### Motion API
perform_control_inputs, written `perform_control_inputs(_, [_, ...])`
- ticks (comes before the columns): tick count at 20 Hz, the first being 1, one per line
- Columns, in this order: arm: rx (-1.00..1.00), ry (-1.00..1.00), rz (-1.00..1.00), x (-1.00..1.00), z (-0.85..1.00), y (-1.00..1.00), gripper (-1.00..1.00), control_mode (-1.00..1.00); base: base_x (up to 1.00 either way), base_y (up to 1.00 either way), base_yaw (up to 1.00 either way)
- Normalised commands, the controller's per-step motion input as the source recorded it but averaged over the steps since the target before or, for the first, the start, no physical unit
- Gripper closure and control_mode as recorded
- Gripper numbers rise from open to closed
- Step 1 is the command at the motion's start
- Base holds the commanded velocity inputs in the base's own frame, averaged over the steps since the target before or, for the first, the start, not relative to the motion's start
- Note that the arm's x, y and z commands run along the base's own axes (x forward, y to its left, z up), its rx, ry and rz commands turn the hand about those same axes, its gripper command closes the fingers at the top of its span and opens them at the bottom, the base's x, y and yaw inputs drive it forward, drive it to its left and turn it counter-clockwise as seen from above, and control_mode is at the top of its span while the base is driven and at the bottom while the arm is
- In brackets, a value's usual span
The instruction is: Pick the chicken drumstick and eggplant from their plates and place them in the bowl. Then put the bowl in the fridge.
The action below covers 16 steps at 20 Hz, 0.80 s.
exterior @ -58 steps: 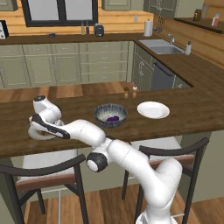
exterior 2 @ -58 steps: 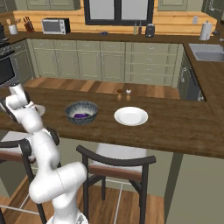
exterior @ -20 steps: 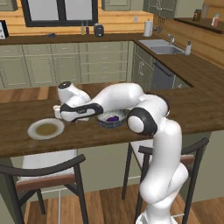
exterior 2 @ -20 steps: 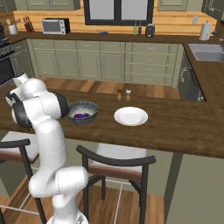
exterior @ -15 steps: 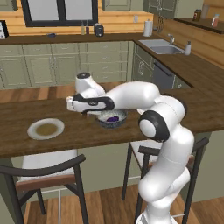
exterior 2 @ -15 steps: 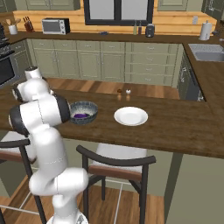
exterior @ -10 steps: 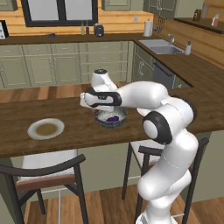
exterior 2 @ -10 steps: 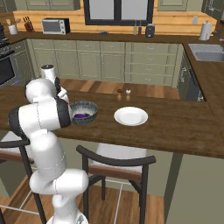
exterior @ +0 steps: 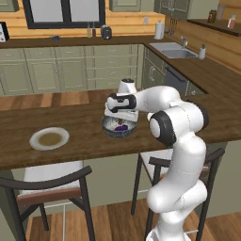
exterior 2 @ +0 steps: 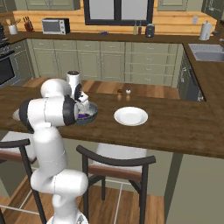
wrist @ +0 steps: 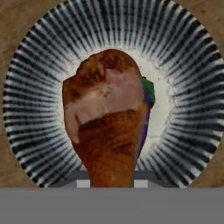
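Holding the chicken drumstick [wrist: 107,118] in my gripper [wrist: 110,183] straight above the bowl [wrist: 192,78].

From the hand camera both fingertips show beside the meat, and the narrow end sits clamped between them, so they are pinching the drumstick. Its long axis runs across the gripper, fat end sticking out sideways over the bowl's pale middle. Behind it I can make out just a sliver of the eggplant [wrist: 148,98], purple with a green tip, lying in the bowl. In the left base view the wrist covers the far rim of the bowl [exterior: 112,132] and the drumstick is too small to pick out; a plate [exterior: 35,141] sits well to its left, another plate [exterior 2: 131,116] to the right in the right base view.
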Motion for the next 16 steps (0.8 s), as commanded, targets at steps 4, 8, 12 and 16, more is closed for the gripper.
perform_control_inputs(4, [0.00, 0.22, -0.08, 0.41, -0.33, 0.05, 1.00, -1.00, 0.00, 0.00, 0.00])
perform_control_inputs(8, [0.00, 0.14, -0.07, 0.41, -0.16, 0.26, 1.00, -1.00, 0.00, 0.00, 0.00])
perform_control_inputs(12, [0.00, 0.08, -0.08, 0.10, -0.20, 0.30, 1.00, -1.00, 0.00, 0.00, 0.00])
perform_control_inputs(16, [0.00, 0.09, -0.08, 0.13, -0.21, 0.09, -1.00, -1.00, 0.00, 0.00, 0.00])
